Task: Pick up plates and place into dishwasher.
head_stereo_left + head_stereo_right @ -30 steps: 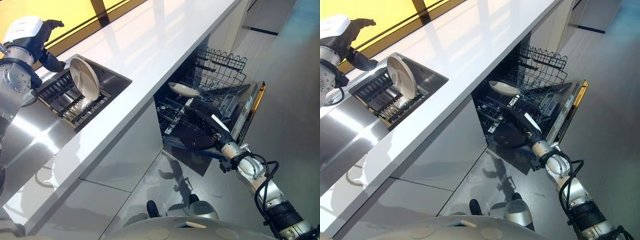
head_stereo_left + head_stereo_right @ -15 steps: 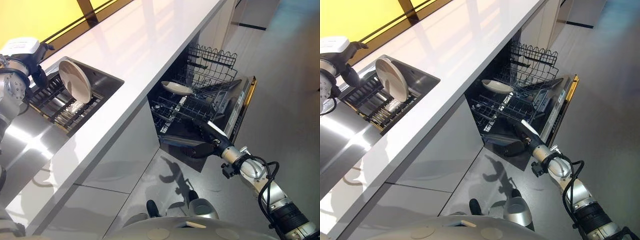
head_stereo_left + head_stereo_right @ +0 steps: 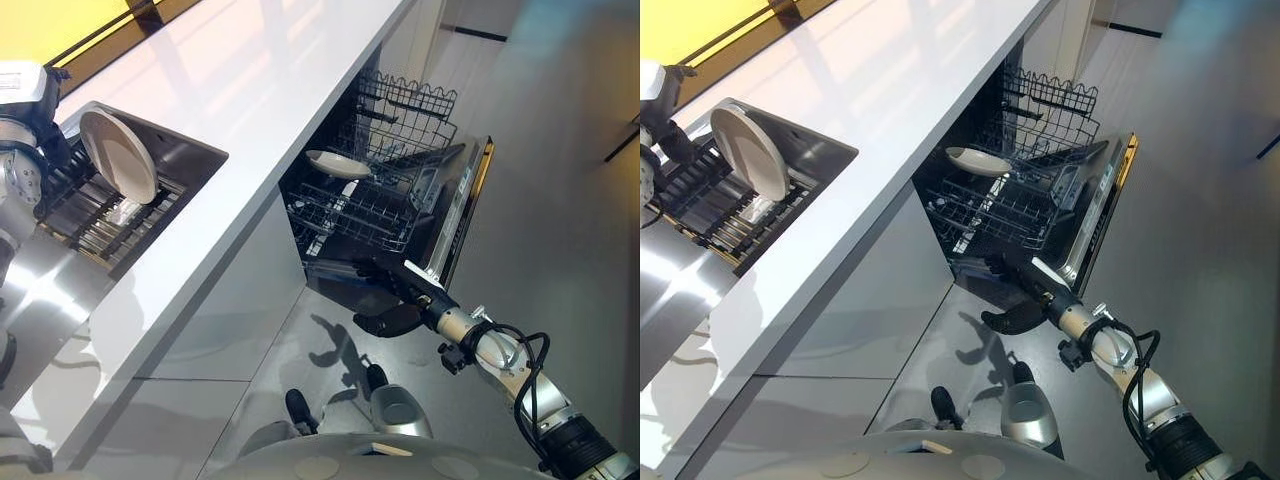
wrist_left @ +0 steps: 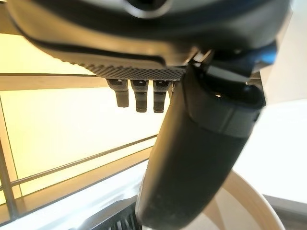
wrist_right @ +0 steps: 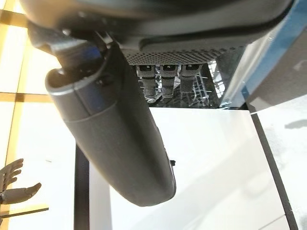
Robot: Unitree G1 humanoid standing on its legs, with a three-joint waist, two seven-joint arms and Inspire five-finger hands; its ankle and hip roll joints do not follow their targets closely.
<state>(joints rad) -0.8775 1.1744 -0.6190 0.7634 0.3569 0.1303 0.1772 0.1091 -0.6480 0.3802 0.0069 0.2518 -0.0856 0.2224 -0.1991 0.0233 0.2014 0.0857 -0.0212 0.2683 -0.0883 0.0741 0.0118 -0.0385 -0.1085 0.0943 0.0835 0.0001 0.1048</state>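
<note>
A cream plate (image 3: 118, 155) stands on edge in the dark drying rack (image 3: 92, 212) inside the sink (image 3: 192, 160). My left hand (image 3: 42, 140) is right behind the plate's left rim, its fingers (image 4: 140, 96) straight and its thumb (image 4: 192, 158) alongside the plate's edge (image 4: 252, 201). A second plate (image 3: 338, 163) lies on the dishwasher's lower rack (image 3: 352, 212). My right hand (image 3: 393, 300) hangs open and empty, low in front of the open dishwasher, just off the door (image 3: 462, 215).
A long white counter (image 3: 250, 80) runs between the sink and the dishwasher. The lower wire rack (image 3: 405, 112) is pulled out. Grey cabinet fronts (image 3: 240, 300) and glossy floor (image 3: 560, 200) surround the open door.
The camera has shifted. My right hand has drawn back out of the lower rack and dropped below the door's edge. My left hand has stayed by the plate in the sink.
</note>
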